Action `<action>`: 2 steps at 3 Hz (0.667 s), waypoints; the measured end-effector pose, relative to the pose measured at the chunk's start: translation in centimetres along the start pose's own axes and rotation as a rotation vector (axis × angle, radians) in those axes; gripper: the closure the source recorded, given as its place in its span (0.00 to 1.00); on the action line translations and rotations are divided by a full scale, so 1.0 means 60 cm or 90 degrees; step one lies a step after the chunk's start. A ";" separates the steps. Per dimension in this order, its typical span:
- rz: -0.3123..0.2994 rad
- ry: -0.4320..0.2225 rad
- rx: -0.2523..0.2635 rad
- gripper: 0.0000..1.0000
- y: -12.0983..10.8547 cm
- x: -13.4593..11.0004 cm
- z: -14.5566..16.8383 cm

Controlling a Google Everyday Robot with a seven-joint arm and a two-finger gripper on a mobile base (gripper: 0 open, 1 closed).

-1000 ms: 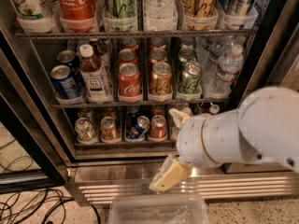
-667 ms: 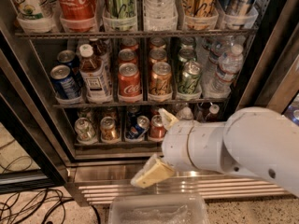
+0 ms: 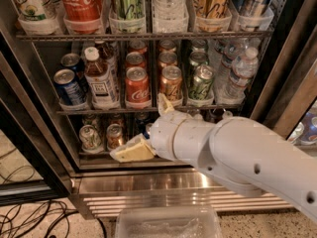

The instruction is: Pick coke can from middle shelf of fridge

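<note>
The coke can (image 3: 137,86) is red with white script and a silver top. It stands at the front of the middle shelf (image 3: 74,111), a thin wire rack in the open fridge (image 3: 148,182), with more red cans behind it. My gripper (image 3: 147,129) is open and empty, in front of the bottom shelf just below the can. One cream fingertip (image 3: 165,105) reaches up to the rack's edge right of the can. The other (image 3: 130,151) points left and low. The white arm hides part of the bottom shelf.
Beside the coke can stand a copper-orange can (image 3: 171,83), a green can (image 3: 202,82), a bottle (image 3: 99,78) and a blue can (image 3: 68,87). Water bottles (image 3: 240,73) are at the right. A large Coca-Cola container (image 3: 81,4) sits above. A clear tub (image 3: 168,222) and cables (image 3: 34,217) lie on the floor.
The arm has swung left and forward. The gripper moved from in front of the fridge base to the bottom shelf, its upper finger now at the middle rack.
</note>
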State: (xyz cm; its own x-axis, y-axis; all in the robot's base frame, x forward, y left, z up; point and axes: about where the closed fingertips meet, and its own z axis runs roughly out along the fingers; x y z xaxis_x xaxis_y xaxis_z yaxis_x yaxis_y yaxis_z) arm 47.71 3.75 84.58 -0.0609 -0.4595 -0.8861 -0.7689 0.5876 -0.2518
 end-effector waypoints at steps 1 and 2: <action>0.051 -0.029 0.070 0.00 -0.031 -0.016 0.020; 0.109 -0.036 0.146 0.00 -0.051 -0.004 0.016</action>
State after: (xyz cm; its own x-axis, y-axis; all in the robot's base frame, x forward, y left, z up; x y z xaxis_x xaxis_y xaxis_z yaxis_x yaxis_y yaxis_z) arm 50.70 2.70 85.18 -0.1369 -0.3057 -0.9422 -0.5858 0.7921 -0.1719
